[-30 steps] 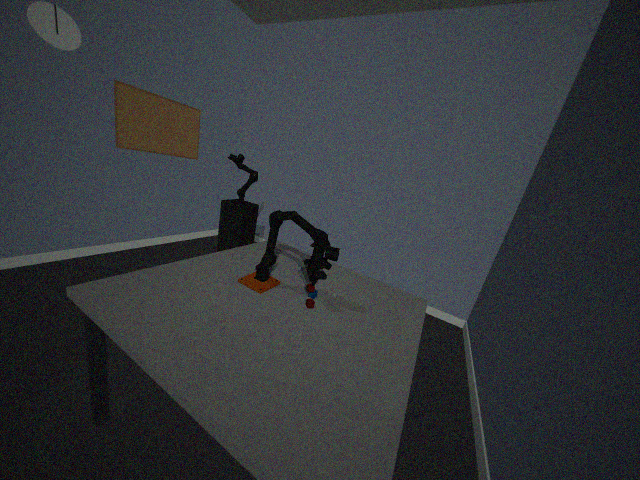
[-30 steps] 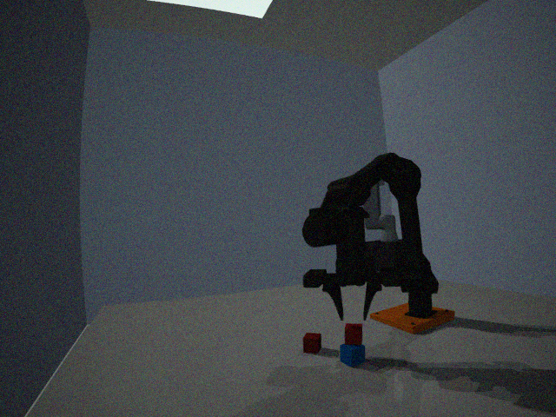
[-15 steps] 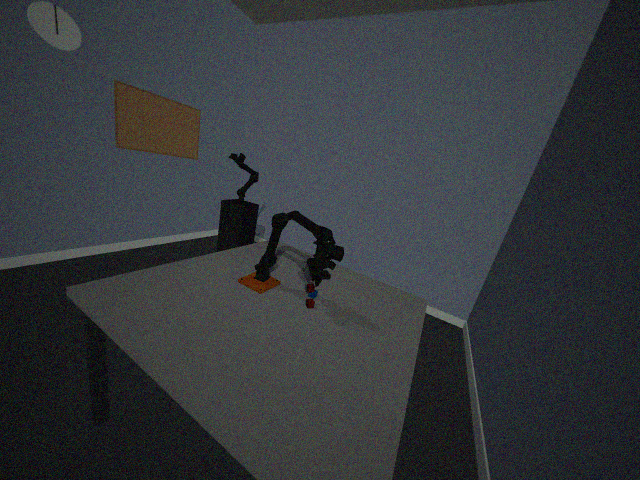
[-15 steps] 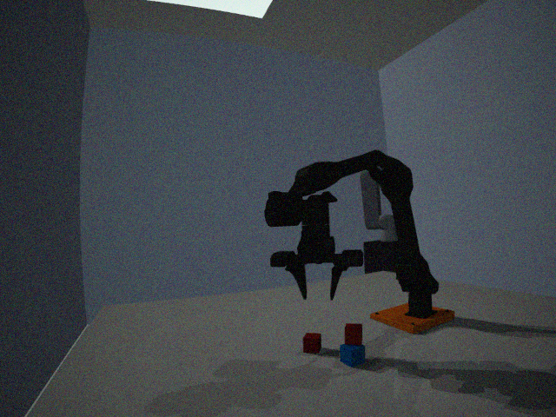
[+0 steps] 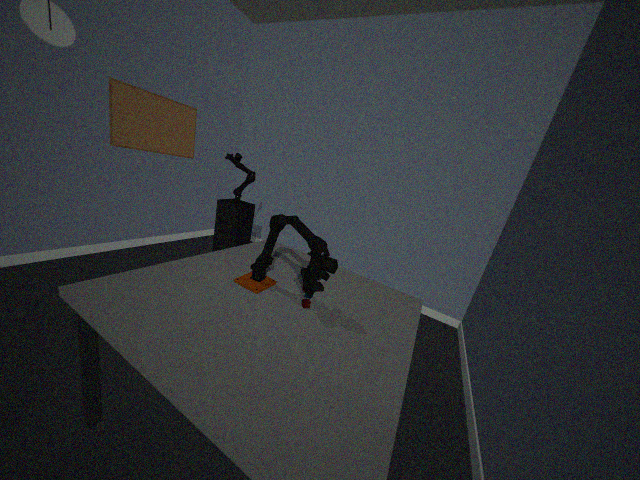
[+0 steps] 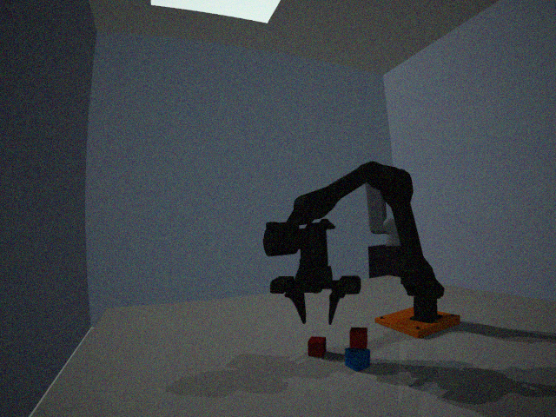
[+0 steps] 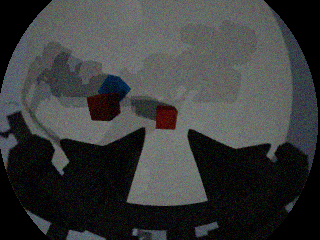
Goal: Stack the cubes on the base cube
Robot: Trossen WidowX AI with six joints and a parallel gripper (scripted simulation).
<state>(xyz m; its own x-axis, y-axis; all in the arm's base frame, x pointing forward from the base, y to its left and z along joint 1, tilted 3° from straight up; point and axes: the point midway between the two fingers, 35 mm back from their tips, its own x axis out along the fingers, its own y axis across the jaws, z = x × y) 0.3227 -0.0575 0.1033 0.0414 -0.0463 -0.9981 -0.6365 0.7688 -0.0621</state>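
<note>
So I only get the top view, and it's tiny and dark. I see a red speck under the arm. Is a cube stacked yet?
Observer: Yes. In the exterior view one red cube sits on the blue base.
Operator: And the other red one?
Observer: The second cube lies on the table, beside the base and apart from it.
Operator: Is the claw holding anything?
Observer: No. The gripper hangs open above the cubes, with nothing between its fingers.
Operator: Does the stacked one sit square on the base?
Observer: The wrist view shows it off to one side, part of the blue top bare.
</note>
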